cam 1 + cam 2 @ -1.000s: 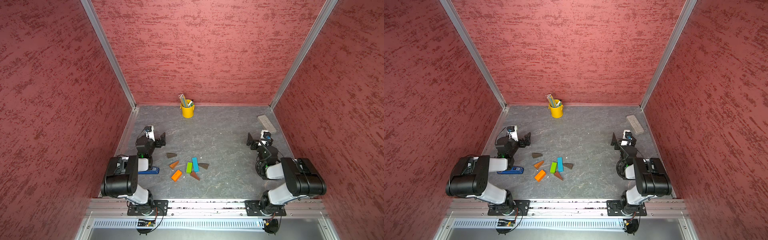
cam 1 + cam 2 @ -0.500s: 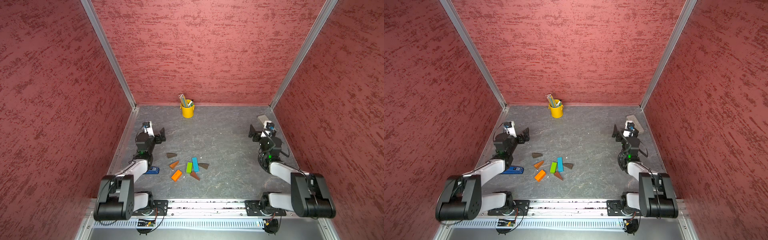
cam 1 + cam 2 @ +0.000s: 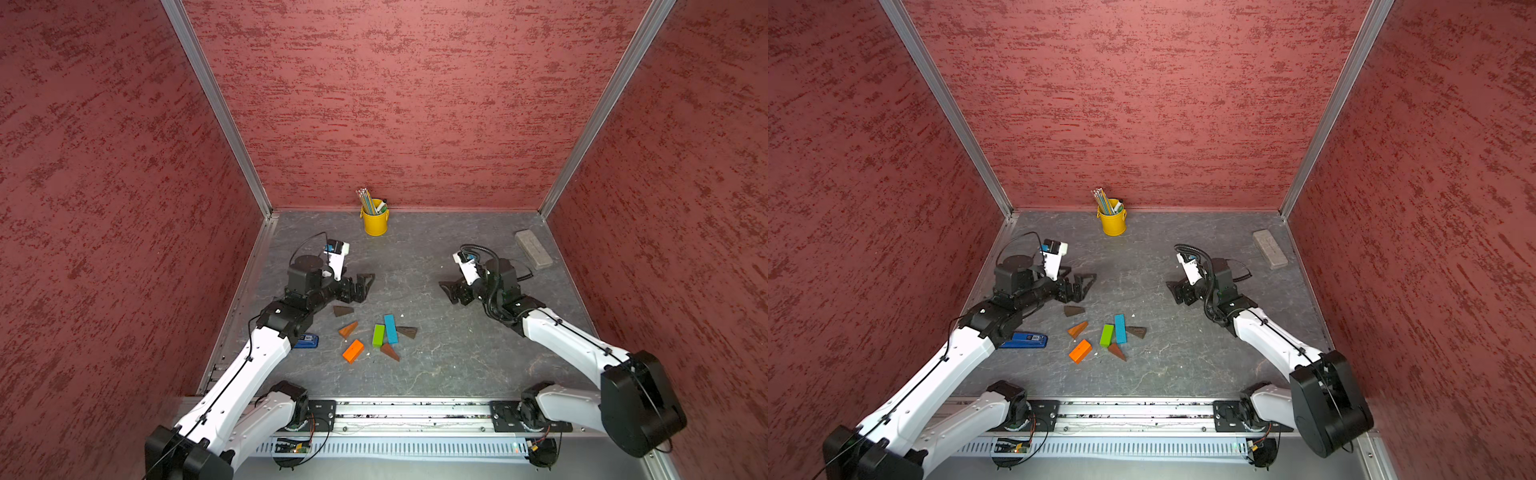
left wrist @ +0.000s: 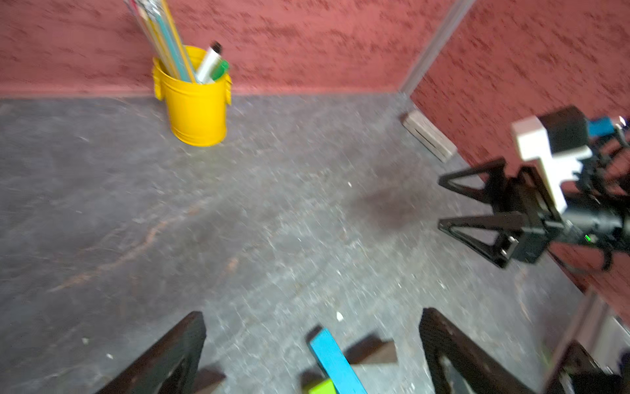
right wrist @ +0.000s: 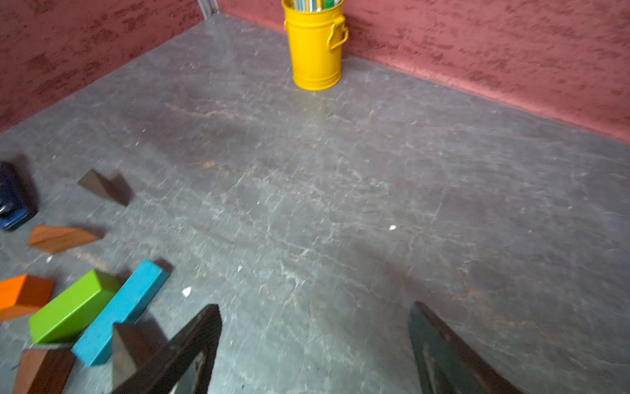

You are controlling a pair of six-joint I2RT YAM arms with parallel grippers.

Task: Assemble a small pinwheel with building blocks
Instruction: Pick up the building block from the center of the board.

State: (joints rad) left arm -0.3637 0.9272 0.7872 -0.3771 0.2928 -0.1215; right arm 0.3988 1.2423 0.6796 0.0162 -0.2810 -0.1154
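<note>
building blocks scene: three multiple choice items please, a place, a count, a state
1. Where does the yellow bucket stand? A against the back wall B at the centre C at the front edge
2. How many brown wedges are there? A two B four C six
3. The left pincer is: A open, empty B shut, empty C shut on a wedge
Key: 1 A, it stands at the wall's foot; 2 B, two dark, two reddish; 3 A, its jaws stand apart with nothing between.
</note>
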